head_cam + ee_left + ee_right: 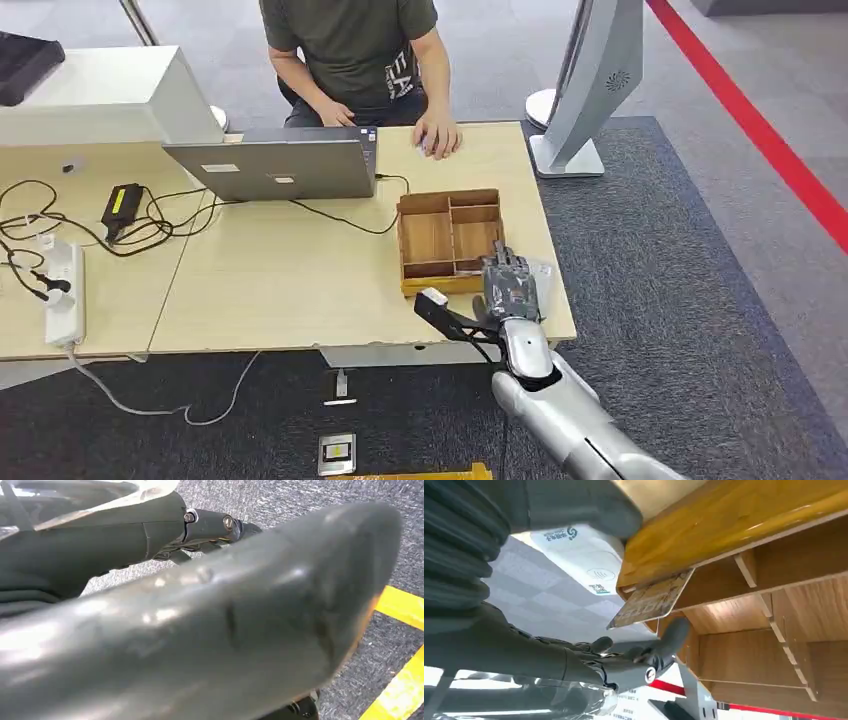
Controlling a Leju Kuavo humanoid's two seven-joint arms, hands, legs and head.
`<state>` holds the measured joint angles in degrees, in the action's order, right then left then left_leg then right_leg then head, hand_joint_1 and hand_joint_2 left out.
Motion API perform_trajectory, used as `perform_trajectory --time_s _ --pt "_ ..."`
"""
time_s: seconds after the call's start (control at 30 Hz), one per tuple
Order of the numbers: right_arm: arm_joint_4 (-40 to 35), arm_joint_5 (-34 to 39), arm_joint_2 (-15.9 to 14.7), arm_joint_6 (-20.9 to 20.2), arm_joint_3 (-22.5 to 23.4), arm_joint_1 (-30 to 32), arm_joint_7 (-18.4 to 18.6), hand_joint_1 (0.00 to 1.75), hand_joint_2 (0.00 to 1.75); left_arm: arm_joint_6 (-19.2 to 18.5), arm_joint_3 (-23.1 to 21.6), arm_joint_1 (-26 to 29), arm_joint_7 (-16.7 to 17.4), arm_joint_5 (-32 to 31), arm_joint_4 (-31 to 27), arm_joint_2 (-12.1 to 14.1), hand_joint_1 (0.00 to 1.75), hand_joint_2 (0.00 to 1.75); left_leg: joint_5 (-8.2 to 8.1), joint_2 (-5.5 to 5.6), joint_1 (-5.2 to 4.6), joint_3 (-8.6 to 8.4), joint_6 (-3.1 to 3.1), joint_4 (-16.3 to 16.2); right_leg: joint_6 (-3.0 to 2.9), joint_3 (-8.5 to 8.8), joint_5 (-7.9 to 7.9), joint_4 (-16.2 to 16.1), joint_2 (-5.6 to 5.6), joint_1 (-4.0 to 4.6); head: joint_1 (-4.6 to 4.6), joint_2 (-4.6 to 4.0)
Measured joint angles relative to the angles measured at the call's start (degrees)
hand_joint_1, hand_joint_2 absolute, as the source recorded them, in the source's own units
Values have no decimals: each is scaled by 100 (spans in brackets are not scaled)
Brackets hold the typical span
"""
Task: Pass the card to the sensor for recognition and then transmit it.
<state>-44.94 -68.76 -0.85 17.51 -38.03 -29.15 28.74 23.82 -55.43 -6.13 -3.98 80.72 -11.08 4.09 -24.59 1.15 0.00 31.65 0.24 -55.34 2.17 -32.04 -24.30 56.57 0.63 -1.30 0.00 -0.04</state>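
Head view: one right hand (510, 288) reaching over near corner of one wooden divided tray (449, 240) on one light table (280, 290); one person (360, 60) sitting behind one laptop (275, 168).

Left wrist view: left hand's (200, 625) grey cover blurring close above carpet; cannot tell its grasp.

Right wrist view: one card (651, 600) leaning against tray's rim, beside one white sensor (584, 560); dark fingers (644, 657) curling near it, grasp uncertain.

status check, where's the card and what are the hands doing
Right hand at wooden tray's near right corner, fingers above the card. Card pokes off tray's edge; grip unconfirmed. Left hand hanging over carpet. Nothing in the way.
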Motion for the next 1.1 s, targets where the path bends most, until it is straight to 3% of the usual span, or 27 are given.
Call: perform_trajectory --time_s 0.93,1.1 --pt "258 -135 245 -91 -24 -206 -188 175 175 66 2 3 0 39 0 -7 0 0 2 -1 0 -4 -1 0 -3 3 3 2 0 1 2 0" --pt "-709 -783 83 -711 -55 -526 -81 175 175 -2 -15 9 0 -145 0 -4 0 0 5 -4 0 -4 -5 -1 -3 1 4 2 1 0 2 0"
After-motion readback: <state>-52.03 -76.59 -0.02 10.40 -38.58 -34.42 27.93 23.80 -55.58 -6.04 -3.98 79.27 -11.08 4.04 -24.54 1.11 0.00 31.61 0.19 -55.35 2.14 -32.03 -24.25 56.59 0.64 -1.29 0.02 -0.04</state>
